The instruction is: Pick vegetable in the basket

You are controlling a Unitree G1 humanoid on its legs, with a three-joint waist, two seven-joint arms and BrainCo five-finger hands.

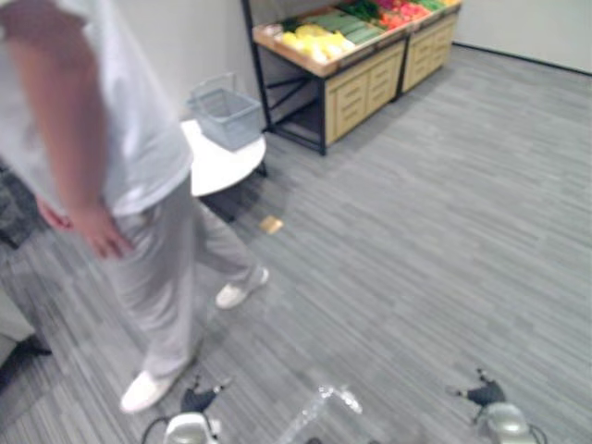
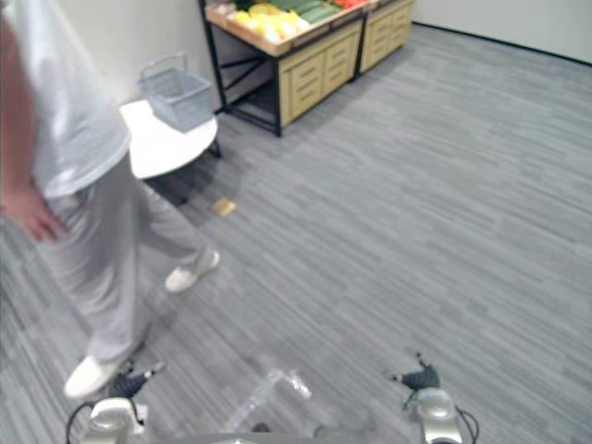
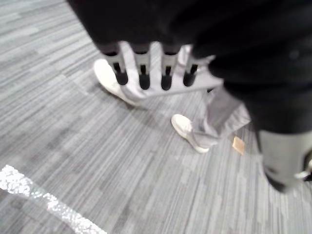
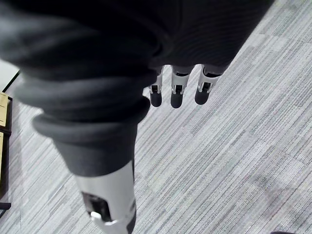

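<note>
Far ahead of both hands, in the left eye view, yellow, green and red vegetables (image 1: 319, 39) are seen laid out in the sloped trays of a wooden display stand on a black frame (image 1: 365, 88), evidently so that they can be picked from the front. A grey plastic basket with a wire handle (image 1: 227, 116) is set upright on a round white table (image 1: 227, 166) just beside that stand, presumably to receive them. The left hand (image 1: 196, 400) and the right hand (image 1: 486, 395) are held low, well apart from basket and vegetables alike, with grey carpet floor (image 1: 416, 259) between, and a person in light clothes (image 1: 139, 185) stands ahead of the left hand. In the right eye view the same arrangement is shown, and a small tan scrap (image 2: 223, 207) is seen on the floor between the hands and the table. In the left wrist view the fingers (image 3: 145, 73) are seen straight and side by side, nothing being held, above the person's white shoes (image 3: 187, 131). In the right wrist view the fingers (image 4: 178, 92) hang straight and empty over the carpet. An approach is judged to be needed before any reach.
</note>
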